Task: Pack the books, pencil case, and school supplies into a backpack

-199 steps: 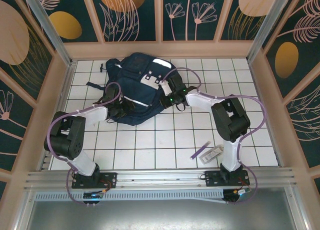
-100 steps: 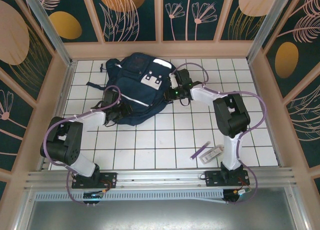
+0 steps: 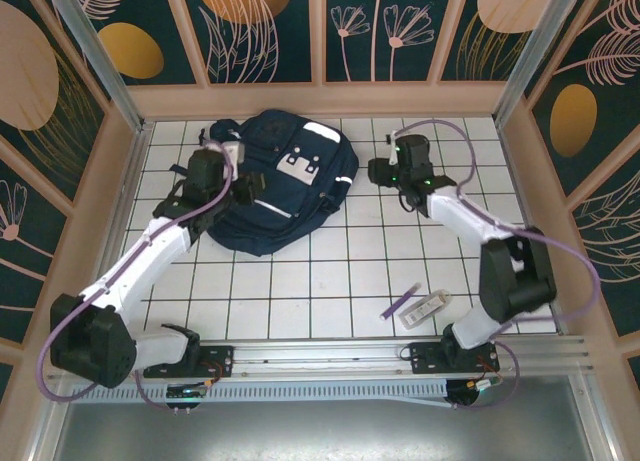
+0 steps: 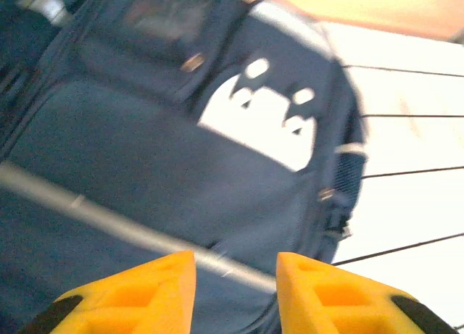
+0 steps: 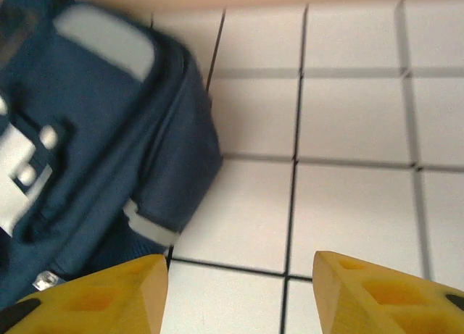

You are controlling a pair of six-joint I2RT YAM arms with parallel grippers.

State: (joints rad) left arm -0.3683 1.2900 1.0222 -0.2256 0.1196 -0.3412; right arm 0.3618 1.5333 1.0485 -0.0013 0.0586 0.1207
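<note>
1. One white tiled table (image 3: 350, 261) with dark grid lines is boxed in by wood-framed walls (image 3: 260, 31) painted dark teal, with orange ovals and pale flower outlines. A metal rail (image 3: 320, 353) runs along the near edge and carries the two arm bases.
2. One navy backpack (image 3: 275, 206) lies flat on the far left-centre of the table, its front face up.
3. The top view shows two pale grey patches on the backpack: one patch (image 3: 300, 164) with small holes in the middle of the front, and one plain patch (image 3: 322, 131) near the far edge. One pale strip (image 3: 262, 203) crosses the front.
4. The left gripper (image 4: 235, 260) is over the backpack's front. Its two yellow fingers (image 4: 145, 290) stand apart with nothing between them. Whether they touch the fabric cannot be told from the blurred wrist view.
5. The right gripper (image 5: 239, 261) is over bare tiles just beside the backpack's right edge. Its two fingers are spread wide and are empty.
6. One purple pen (image 3: 402, 301) lies slanted on the tiles near the right arm's base.
7. One clear-plastic pack (image 3: 430, 304) lies just beside the purple pen, on its right. Whether the two touch cannot be told.
8. The purple pen and the clear-plastic pack are well apart from the backpack and from both grippers.
</note>
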